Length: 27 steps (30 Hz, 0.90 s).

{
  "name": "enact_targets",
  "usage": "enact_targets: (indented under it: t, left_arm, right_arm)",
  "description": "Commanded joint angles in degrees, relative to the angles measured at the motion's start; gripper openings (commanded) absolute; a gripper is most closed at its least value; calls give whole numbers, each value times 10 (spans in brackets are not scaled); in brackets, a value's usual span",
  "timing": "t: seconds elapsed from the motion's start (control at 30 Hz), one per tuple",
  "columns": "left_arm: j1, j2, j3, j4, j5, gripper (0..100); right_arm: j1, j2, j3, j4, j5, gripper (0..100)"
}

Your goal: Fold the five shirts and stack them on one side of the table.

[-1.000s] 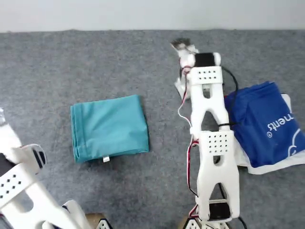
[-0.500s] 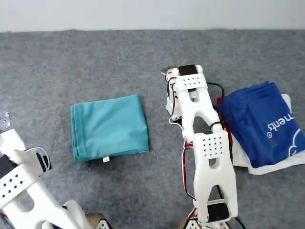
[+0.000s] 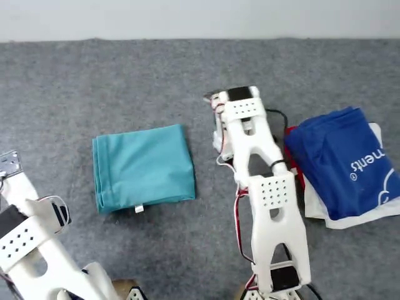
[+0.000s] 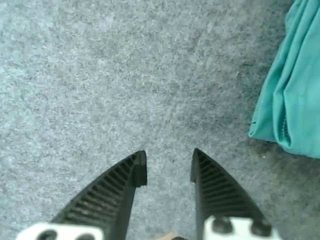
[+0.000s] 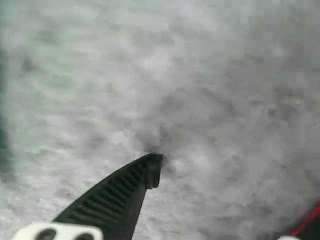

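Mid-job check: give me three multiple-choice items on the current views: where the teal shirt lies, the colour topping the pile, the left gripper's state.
1. Where does the folded teal cloth shirt lie relative to the pile of shirts?
A. On top of it
B. Alone on the grey felt table, apart from it
C. Under it

2. What colour is the topmost shirt of that pile?
A. Red
B. White
C. Blue

3. How is the left gripper?
A. Open and empty
B. Shut on the teal shirt
C. Shut on a white shirt

Answers: 1 B, bare table surrounds it in the high view; 2 C, blue cloth lies uppermost, a white shirt edge showing beneath; 3 A, its fingers stand apart with only table between them.
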Motion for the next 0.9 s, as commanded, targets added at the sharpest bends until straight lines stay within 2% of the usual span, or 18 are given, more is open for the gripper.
enact_targets:
  t: [0.0,0.2,0.37,0.6,0.87]
  left_arm:
    - [3,-6,0,-8,-1,159]
    - [3,-6,1,-9,-1,159]
    - [3,-6,1,-9,-1,159]
    - [3,-6,1,-9,-1,159]
    - [3,-6,1,-9,-1,159]
  right_arm:
    - [-72,-38,10,23,17,505]
    - [-103,-104,14,23,-29,505]
    - [-144,-124,14,24,-35,505]
    - [-184,-152,10,12,-113,505]
    - [-243,-142,12,-29,-120,505]
